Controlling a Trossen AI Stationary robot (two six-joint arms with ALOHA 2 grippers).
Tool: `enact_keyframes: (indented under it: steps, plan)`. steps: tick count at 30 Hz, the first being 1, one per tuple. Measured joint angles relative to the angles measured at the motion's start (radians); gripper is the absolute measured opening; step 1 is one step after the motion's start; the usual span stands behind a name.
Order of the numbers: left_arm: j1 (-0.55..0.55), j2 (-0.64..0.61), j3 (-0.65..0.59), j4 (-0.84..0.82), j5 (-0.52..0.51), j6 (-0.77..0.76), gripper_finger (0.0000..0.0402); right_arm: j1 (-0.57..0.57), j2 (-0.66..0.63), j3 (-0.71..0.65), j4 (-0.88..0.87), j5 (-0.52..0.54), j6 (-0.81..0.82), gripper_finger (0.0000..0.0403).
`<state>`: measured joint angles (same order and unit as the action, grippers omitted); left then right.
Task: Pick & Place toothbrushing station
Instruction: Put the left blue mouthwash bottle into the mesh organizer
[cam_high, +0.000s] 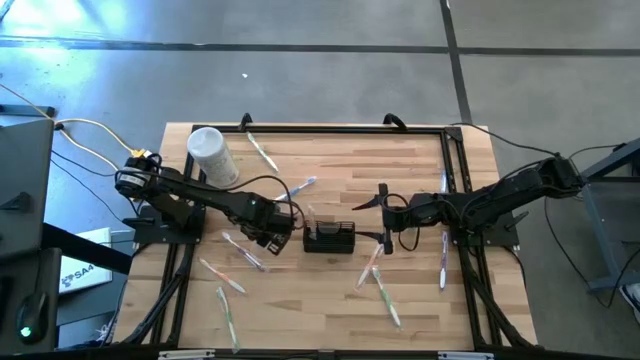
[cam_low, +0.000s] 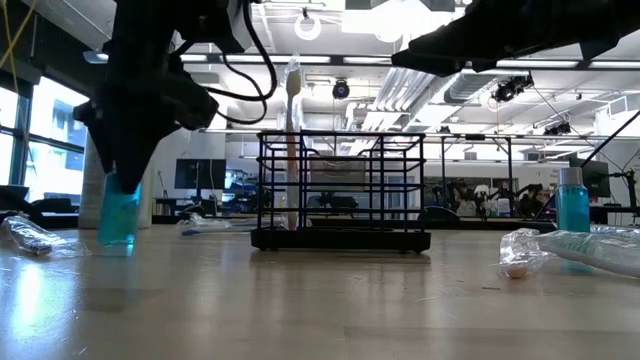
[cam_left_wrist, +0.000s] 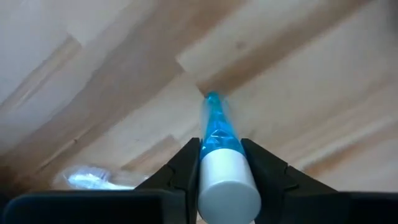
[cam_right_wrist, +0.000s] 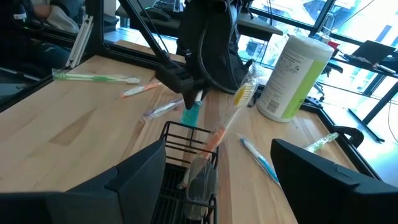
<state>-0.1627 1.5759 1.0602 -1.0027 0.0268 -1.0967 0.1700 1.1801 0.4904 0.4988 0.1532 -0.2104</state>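
My left gripper (cam_high: 268, 240) sits left of centre in the overhead frame, just beside the left end of the toothbrushing station (cam_high: 330, 238), a small black wire holder standing near the middle of the wooden table (cam_high: 330, 310). My left fingers (cam_left_wrist: 180, 171) are closed on a blue-and-white bottle (cam_left_wrist: 219, 149); its white end lies between my two dark fingers at the bottom centre of my left wrist frame and its translucent blue part points away toward the wood. In the table-level frame the same blue piece (cam_low: 119, 215) hangs under my left gripper (cam_low: 125, 150) at the left, its lower end at or just above the tabletop; I cannot tell which. The station (cam_low: 342, 190) stands upright at centre there, with one pale toothbrush (cam_low: 293, 120) standing in its left side and rising above the rim.

My right gripper (cam_high: 388, 228) waits right of centre in the overhead frame, just beside the station's right end, its fingers (cam_right_wrist: 134, 180) spread wide apart at the bottom of my right wrist frame with the station (cam_right_wrist: 186, 168) between them, low and centre.

A white cylindrical container (cam_high: 212, 155) lies at the upper left of the table. Loose wrapped toothbrushes (cam_high: 385, 295) are scattered around the station, mostly across the lower half of the overhead frame.
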Motion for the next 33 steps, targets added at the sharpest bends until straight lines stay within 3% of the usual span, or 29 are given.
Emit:
enact_keyframes:
  steps: [8,18,21,25,33]
  plan:
    - [-0.001,-0.003,0.091,-0.174,0.063,0.08,0.0088,0.0,0.0,0.0,0.0,0.0,0.0,0.0283]
    - [-0.091,-0.004,0.427,-0.414,0.051,0.064,0.0088,0.0,0.0,0.0,-0.001,0.0,0.0,0.0283]
    - [-0.149,-0.004,0.532,-0.409,0.01,0.066,0.0088,0.0,0.0,0.0,-0.001,0.0,-0.003,0.0283]
    - [-0.209,-0.004,0.617,-0.343,-0.061,0.18,0.0088,0.0,0.0,0.0,-0.001,0.001,-0.003,0.0283]
    - [-0.202,0.021,0.632,-0.17,-0.094,0.49,0.0088,0.005,-0.012,0.0,-0.017,0.005,0.011,0.0283]
